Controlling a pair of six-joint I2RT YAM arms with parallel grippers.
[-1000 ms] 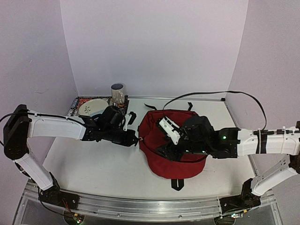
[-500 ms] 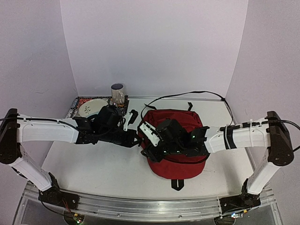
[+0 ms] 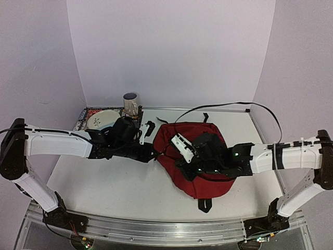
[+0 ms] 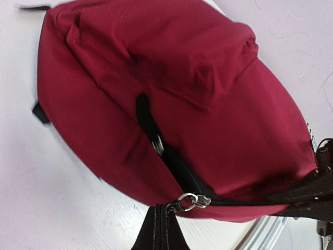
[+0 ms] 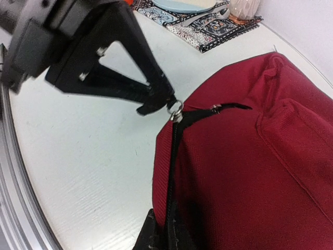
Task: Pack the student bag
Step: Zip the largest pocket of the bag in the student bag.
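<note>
the step in hand is judged to be working the zip of the student bag (image 3: pixel 205 186); whether it is being opened or closed cannot be told. the left hand (image 3: pixel 151 154) is clenched on the zip ring (image 5: pixel 176 107) at the bag's left edge. the right hand (image 3: pixel 183 167) is clenched too, its fingertips seemingly pinched on the black zip strip (image 5: pixel 174 151) a little further along the same seam. for the step to be done well, the fabric should be held taut by the right hand while the ring is drawn along the line of the strip, not lifted away from it, so that the slider is not jammed and the soft bag is not dragged across the tabletop (image 3: pixel 114 182). the pull is best made slowly, since the small ring could be lost from the fingertips. the bag lies flat on the tabletop, right of centre, under the right hand and touched by the left hand at its left edge.
</note>
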